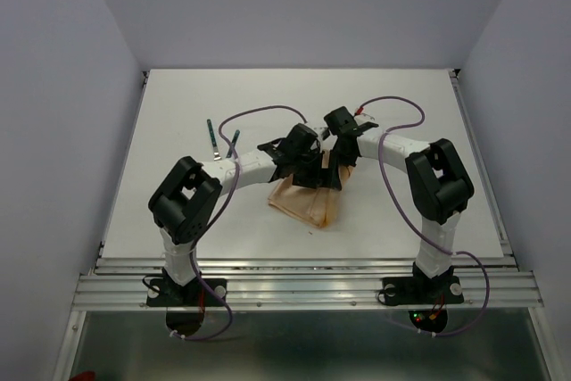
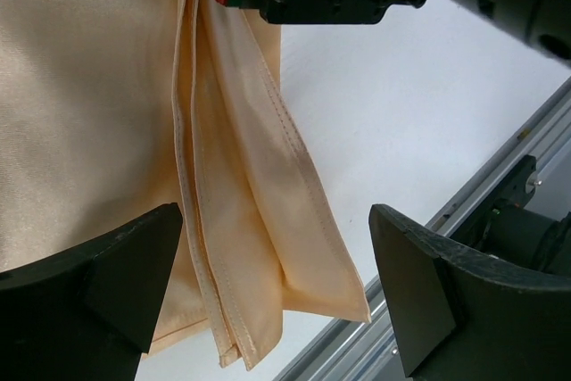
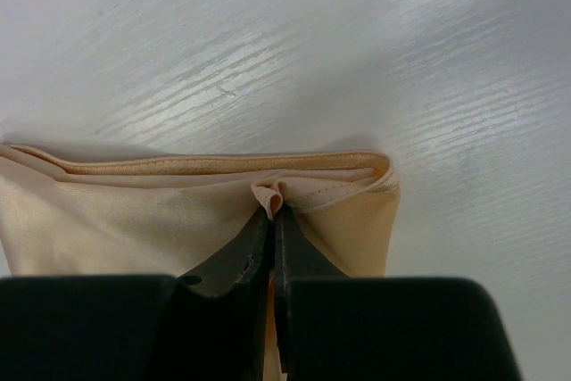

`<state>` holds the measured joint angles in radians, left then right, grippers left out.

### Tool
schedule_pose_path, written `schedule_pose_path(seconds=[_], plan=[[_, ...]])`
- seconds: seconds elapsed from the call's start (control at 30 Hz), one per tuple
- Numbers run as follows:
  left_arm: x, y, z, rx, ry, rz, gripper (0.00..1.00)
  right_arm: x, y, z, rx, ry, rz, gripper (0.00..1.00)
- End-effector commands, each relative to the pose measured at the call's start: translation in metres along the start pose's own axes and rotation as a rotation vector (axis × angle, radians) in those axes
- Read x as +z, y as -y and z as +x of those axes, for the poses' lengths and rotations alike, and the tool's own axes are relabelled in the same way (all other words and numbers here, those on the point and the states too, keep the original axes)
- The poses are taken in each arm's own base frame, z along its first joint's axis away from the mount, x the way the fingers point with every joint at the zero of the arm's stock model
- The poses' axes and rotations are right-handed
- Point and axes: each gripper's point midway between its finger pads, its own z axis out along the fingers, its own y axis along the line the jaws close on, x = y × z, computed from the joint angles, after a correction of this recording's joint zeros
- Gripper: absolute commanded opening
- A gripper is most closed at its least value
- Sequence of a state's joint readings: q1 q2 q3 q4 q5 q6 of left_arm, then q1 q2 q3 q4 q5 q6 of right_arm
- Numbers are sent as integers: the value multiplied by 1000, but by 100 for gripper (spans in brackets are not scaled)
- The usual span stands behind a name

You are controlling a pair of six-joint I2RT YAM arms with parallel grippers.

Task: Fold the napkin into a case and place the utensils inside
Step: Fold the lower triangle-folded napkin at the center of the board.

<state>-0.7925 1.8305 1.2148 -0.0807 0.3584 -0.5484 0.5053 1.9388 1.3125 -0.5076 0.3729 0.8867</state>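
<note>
You are holding your left arm [image 1: 241, 165] and right arm [image 1: 397, 144] bent sharply at the elbows, forearms reaching inward so the two wrists are nearly meeting. Your left gripper [image 2: 277, 260] is hanging with its jaws wide apart, closing on nothing. Your right gripper [image 3: 275, 213], just beyond the left one, is pressing its fingertips tight together, pinching a small fold of the napkin [image 3: 134, 220].
</note>
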Motion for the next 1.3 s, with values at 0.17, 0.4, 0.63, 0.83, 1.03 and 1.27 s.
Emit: schedule_pose_path(seconds=[0.17,0.4,0.63,0.83,1.03,1.27], plan=[[9,-2,15,89,-36,-52,99,10,12,17,-41,-42,62,5],[12,-6,15,135,-56,-119,99,9,10,16,-37,-41,59,5],[11,-13,15,127,-51,-155,71,10,11,17,-45,-42,63,6],[8,-9,12,134,-37,-140,43,10,11,16,-49,-38,62,13],[5,-8,15,130,-30,-122,5,1,2,9,-94,-31,11,33],[3,-15,15,108,-13,-106,0,-33,-26,-8,-119,15,-195,52]])
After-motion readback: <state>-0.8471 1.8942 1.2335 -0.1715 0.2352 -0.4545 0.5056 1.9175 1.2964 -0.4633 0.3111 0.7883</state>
